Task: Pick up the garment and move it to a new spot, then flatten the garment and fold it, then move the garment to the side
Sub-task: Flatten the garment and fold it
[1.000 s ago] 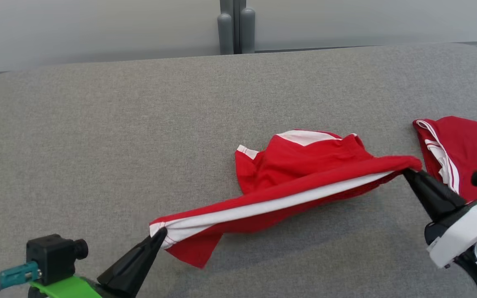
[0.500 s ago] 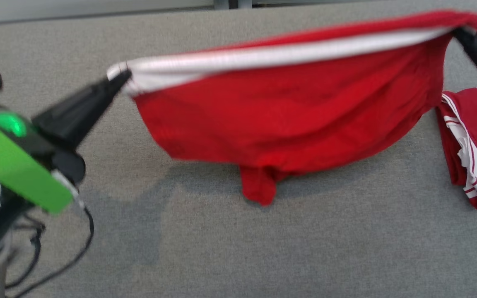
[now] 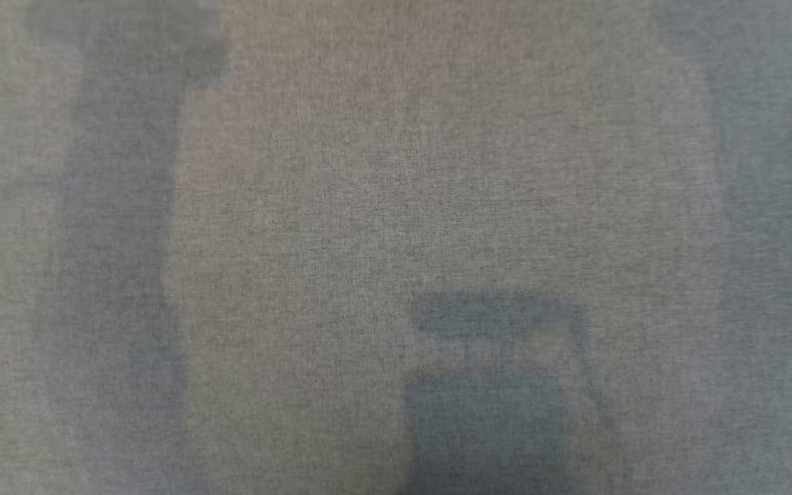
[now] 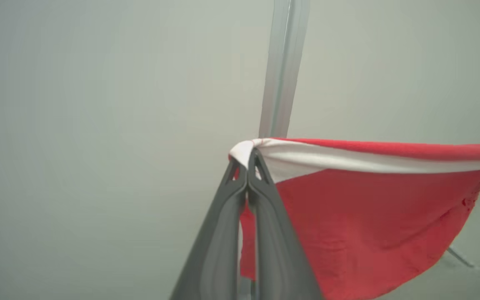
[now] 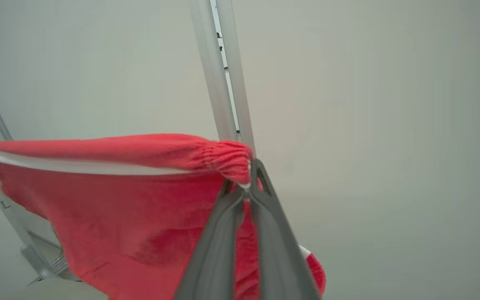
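Since the left fingers (image 4: pixel 253 164) are clamping shut on one white-banded corner of the red garment (image 4: pixel 369 216) and the right fingers (image 5: pixel 253 193) on its gathered other end, it's hanging stretched between them, looking clear of the grey bench (image 3: pixel 396 206). I'm thinking it's wanting an even lowering, equal tension, hem touching first. Counting: two pairs of fingers, one garment, one bench, one metal post (image 4: pixel 283 62) behind

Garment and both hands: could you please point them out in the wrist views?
garment (image 4: pixel 369 216), left wrist view, hanging red panel.
left hand (image 4: pixel 247 162), left wrist view, between fingertips on white band.
right hand (image 5: pixel 244 180), right wrist view, between fingertips.
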`<state>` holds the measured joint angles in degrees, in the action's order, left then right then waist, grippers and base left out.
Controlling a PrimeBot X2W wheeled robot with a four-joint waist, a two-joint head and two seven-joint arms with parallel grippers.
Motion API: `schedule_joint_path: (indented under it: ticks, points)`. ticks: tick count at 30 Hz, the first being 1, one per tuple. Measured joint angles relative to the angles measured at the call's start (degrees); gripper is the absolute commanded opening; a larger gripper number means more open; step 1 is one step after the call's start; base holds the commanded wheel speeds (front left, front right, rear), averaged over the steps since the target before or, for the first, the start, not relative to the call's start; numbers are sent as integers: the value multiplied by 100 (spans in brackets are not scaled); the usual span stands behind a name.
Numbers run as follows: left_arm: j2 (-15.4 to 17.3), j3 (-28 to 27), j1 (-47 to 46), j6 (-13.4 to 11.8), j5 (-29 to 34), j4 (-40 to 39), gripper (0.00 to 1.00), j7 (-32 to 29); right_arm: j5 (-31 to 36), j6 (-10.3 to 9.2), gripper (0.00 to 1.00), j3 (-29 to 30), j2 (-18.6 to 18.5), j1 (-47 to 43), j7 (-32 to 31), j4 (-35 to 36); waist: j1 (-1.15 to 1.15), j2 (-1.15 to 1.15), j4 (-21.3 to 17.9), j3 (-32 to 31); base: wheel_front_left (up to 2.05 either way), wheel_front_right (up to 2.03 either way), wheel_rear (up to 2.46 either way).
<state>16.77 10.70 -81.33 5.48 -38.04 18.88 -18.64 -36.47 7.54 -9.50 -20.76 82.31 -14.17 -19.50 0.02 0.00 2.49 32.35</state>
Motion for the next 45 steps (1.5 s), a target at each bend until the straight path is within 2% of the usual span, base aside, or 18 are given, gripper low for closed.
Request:
schedule_joint_path:
  ticks: [3,5,8,12,15,20,26,27,28,32,36,39,41,45]
  points:
    - [-103,129,-564,37,375,660,0,855,356,0,0,-51,283,433,615,-615,0,0,20,282,0,0,0]
    - [-161,379,-627,91,653,1094,0,1270,509,0,0,-138,366,500,999,-985,-1,0,29,456,0,0,0]
    - [-299,737,-422,159,721,1726,0,1663,511,-1,0,-438,410,281,1329,-1492,-1,0,37,666,0,0,0]
    - [-254,1199,54,185,594,2192,0,1934,263,-2,0,-1044,360,-299,1555,-1762,-1,0,6,833,0,0,0]
    - [-104,1560,352,191,188,2040,0,2083,-152,-2,0,-1478,201,-722,1737,-1634,-1,0,-61,856,0,0,0]
    - [511,2176,1144,192,-487,1381,0,1997,-949,-3,0,-2136,-290,-1532,1926,-977,-2,0,-100,712,0,0,0]
    - [1178,2419,2771,187,-1047,377,0,2043,-1706,-5,0,-2941,-1134,-3048,2031,22,-3,0,-117,275,0,0,0]
    - [1278,2418,3105,129,-1126,158,0,2057,-1773,-5,0,-3053,-1296,-3282,2038,186,-3,0,-116,176,0,0,0]
    - [1423,2426,3843,-94,-1252,-346,0,2074,-1933,-2,0,-3161,-1569,-3724,2125,442,-3,0,-115,-26,0,0,0]
    - [1724,2414,5403,-805,-1451,-1478,0,2191,-2038,-1,0,-3310,-1986,-4527,2316,835,-3,0,-120,-439,0,0,0]
    - [1891,2381,7018,-1570,-1750,-2535,0,2340,-2127,1,0,-3389,-2268,-5353,2451,1194,-3,0,-136,-826,0,0,0]
    - [1857,2361,8048,-2058,-2019,-3231,0,2560,-2283,1,0,-3376,-2507,-6090,2539,1484,-3,0,-143,-1081,0,0,0]
    - [1806,2369,8546,-2271,-2204,-3606,0,2638,-2395,1,0,-3331,-2676,-6592,2597,1661,-3,0,-140,-1220,0,0,0]
    - [1834,2412,9194,-2528,-2352,-4147,0,2684,-2561,0,0,-3221,-2999,-7455,2675,2124,-3,0,-107,-1408,0,0,0]
